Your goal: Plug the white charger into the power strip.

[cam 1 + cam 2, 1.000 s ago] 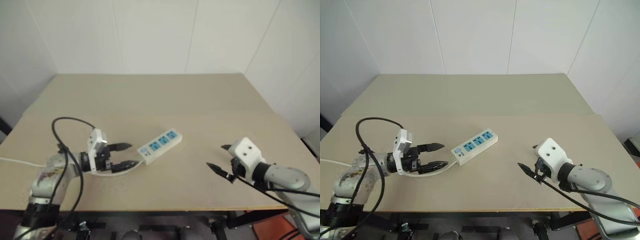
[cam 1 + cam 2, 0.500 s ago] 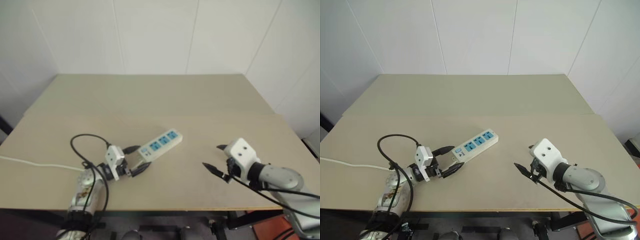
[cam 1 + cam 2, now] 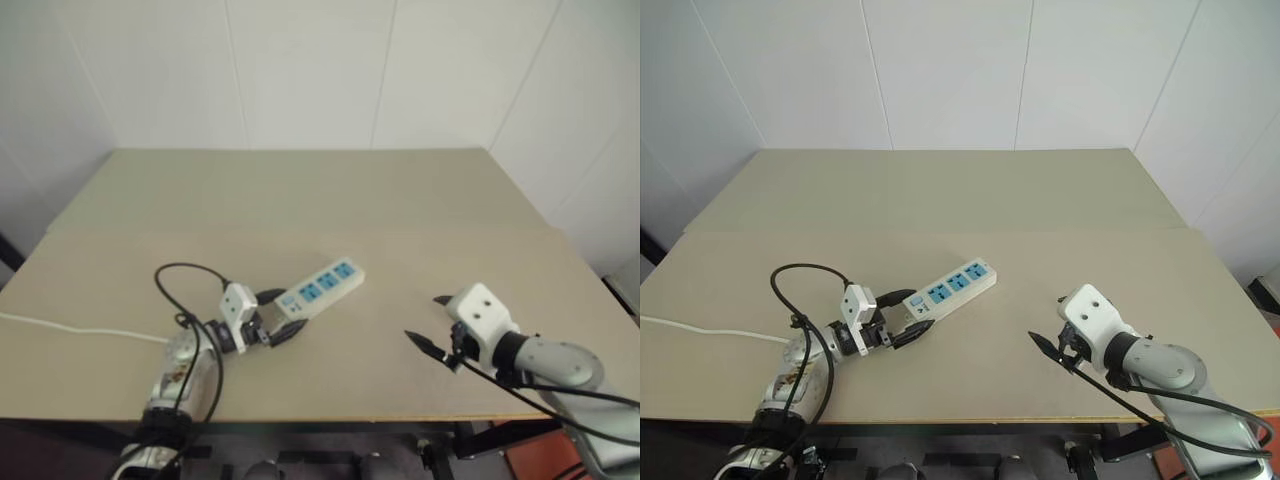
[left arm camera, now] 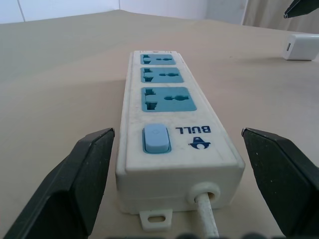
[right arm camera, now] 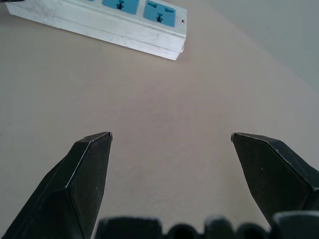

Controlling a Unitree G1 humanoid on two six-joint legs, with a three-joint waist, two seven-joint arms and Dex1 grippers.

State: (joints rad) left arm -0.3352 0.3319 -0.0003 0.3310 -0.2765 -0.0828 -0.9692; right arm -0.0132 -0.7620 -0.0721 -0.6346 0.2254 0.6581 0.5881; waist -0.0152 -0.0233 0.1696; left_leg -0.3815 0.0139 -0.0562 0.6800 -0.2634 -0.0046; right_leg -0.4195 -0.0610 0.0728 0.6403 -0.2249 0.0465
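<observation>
The power strip (image 3: 318, 289) lies slantwise in the middle of the table, a white bar with three blue sockets and a blue switch (image 4: 155, 139). My left gripper (image 3: 280, 315) is open and low over the table, one finger on each side of the strip's cord end, not touching it. My right gripper (image 3: 424, 320) is open near the front right, with nothing between its fingers, pointing toward the strip (image 5: 99, 20). The white charger (image 4: 302, 46) lies on the table beyond the strip, under one black fingertip (image 4: 301, 7) of the right gripper.
The strip's thin white cord (image 3: 60, 328) runs off over the table's left edge. A black cable (image 3: 185, 275) loops above my left arm. The tan table (image 3: 300, 200) stretches back to a white wall.
My left arm has swung right and down toward the strip, and its open fingers now flank the cord end. The right gripper has stayed where it was.
</observation>
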